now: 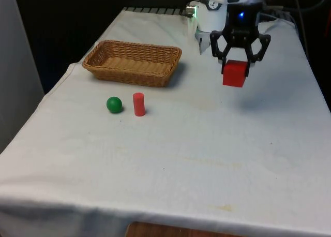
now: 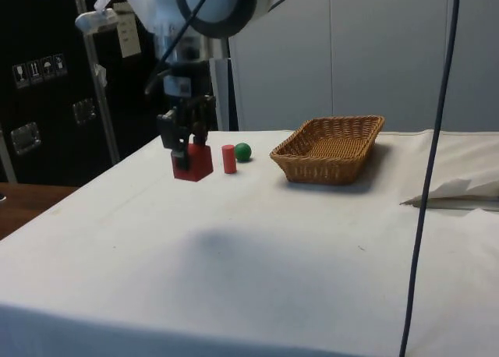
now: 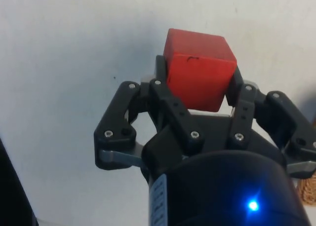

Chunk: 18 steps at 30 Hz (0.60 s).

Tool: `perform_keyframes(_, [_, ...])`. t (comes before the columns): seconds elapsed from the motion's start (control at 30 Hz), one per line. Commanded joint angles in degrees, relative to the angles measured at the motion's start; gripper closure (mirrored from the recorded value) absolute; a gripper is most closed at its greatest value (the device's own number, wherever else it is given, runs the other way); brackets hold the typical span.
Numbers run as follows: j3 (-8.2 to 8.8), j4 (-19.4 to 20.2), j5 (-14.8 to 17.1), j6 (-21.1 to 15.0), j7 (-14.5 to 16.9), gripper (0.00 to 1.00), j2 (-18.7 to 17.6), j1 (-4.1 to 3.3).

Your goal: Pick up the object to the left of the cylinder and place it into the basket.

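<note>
My gripper (image 1: 236, 67) is shut on a red cube (image 1: 234, 74), held in the air above the cloth at the front view's right. The side view shows the cube (image 2: 192, 163) hanging under the gripper (image 2: 185, 143). In the wrist view the cube (image 3: 197, 68) sits clamped between the two black fingers (image 3: 160, 80). A small red cylinder (image 1: 138, 104) stands upright on the cloth, with a green ball (image 1: 114, 104) just beside it on the front view's left. A wicker basket (image 1: 170, 58) lies behind them, with nothing visible inside.
A crumpled white sheet (image 2: 456, 192) lies on the cloth past the basket (image 2: 362, 131) in the side view. The table's edges drop off on both sides. Bare cloth stretches between the cylinder (image 2: 228, 159) and the near edge.
</note>
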<state>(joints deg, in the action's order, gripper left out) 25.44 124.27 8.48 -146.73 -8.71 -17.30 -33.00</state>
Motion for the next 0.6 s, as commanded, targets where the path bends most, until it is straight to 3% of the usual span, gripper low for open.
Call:
perform_keyframes(0.0, [0.57, 1.5, -0.9, -0.7, 0.2, 0.94, 1.5, -0.17])
perform_keyframes(0.2, [1.49, 4.5, -1.9, -0.8, 1.7, 0.94, 4.9, 0.11])
perform_keyframes(0.57, [2.98, 7.0, -1.4, -0.6, 5.4, 0.94, 7.1, 0.8])
